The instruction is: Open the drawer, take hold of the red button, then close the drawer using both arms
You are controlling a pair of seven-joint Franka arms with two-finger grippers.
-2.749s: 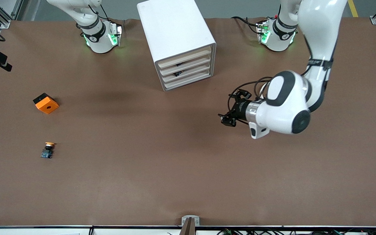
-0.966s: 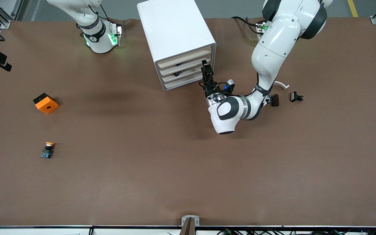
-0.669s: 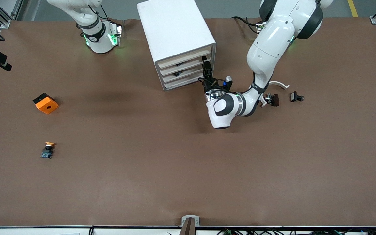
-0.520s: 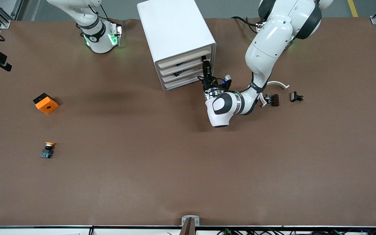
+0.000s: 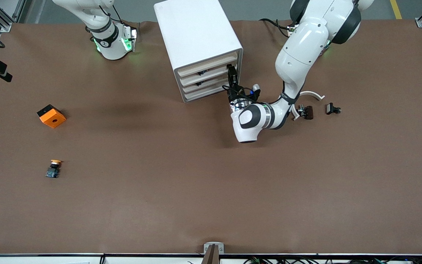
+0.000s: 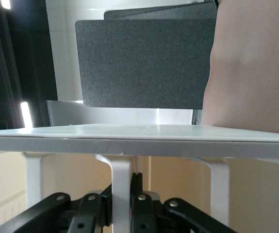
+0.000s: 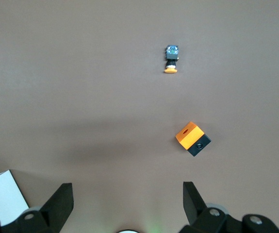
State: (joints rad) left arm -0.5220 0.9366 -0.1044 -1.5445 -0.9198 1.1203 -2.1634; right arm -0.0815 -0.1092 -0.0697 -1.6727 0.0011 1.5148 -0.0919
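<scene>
My left gripper was at the front of the white cabinet, at the corner toward my left arm's end of the desk. In the left wrist view its fingers were closed on a thin white upright piece under a white shelf edge (I took it for part of the drawer, but could not tell which of the four it was). All four drawers looked pushed in, and I could not see the red-capped button.

My right gripper waited up high with its fingers spread wide, over bare desk. Well away from the cabinet, toward my right arm's end, lay the orange cube, and nearer the front camera than the cube, the orange-capped button. Small black parts lay near the cabinet toward my left arm's end.
</scene>
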